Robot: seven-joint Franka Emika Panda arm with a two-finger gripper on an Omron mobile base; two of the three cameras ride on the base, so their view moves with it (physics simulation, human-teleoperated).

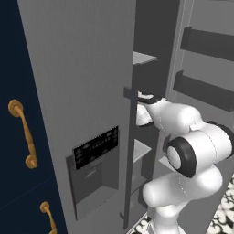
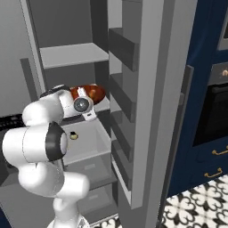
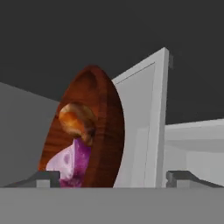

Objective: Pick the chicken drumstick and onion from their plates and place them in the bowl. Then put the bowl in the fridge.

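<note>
The dark reddish-brown bowl rests on a middle shelf inside the open grey fridge. In the hand view the bowl appears rolled on edge, with the golden-brown chicken drumstick and the purple onion inside it. My gripper is open. Its two fingertips stand wide apart on either side of the bowl's near rim, not touching it. The white arm reaches into the fridge toward the bowl. The plates are out of view.
The fridge door with its dark dispenser panel stands left of the arm. The other open door carries grey bins. An upper shelf and a lower shelf frame the bowl. Navy cabinets with brass handles flank the fridge.
</note>
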